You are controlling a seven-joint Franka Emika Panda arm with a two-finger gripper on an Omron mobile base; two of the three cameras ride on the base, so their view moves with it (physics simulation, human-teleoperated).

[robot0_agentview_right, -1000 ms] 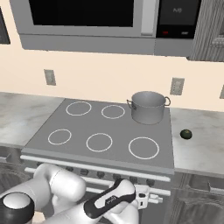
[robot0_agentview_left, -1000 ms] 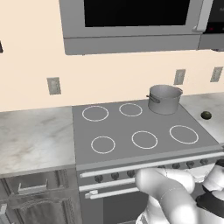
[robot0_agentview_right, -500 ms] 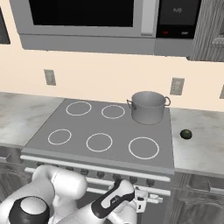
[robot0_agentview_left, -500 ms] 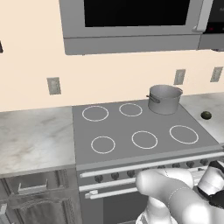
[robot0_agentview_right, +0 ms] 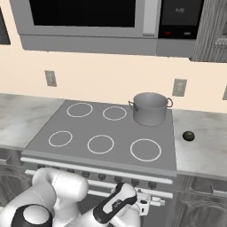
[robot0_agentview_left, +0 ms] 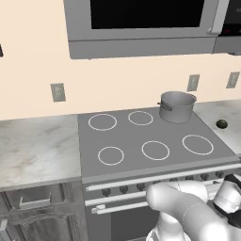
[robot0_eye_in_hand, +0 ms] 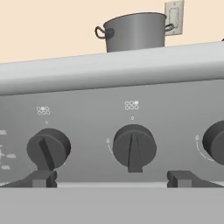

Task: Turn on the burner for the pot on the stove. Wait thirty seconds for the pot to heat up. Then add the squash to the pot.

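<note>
**Three steps pending, none visibly complete**

Three knobs showed on the front panel of the stove point(robot0_agentview_left: 155, 141) in the hand view; the middle knob point(robot0_eye_in_hand: 134, 147) sat between the two finger tips, nearer the right one, with a diagram above it whose upper right dot was filled, which I judged to match the rear right burner under the pot point(robot0_agentview_right: 150, 108); its pointer stood near the zero mark, so the burner looked to be off; the left knob point(robot0_eye_in_hand: 48, 148) and a partly cut-off right knob point(robot0_eye_in_hand: 215, 143) flanked it. The gripper point(robot0_eye_in_hand: 113, 178) was spread wide, its tips on either side of the middle knob and not yet touching it; in the right base view the hand hung low before the knob row.

The pot stood upright on the back right ring, just left of the counter point(robot0_agentview_right: 204, 142); the squash point(robot0_agentview_right: 188, 135) lay on that counter, apart from the pot and well away from the hand.

By my reading, the knob still awaited grasping and turning; then came the wait, then carrying the squash over.
</note>
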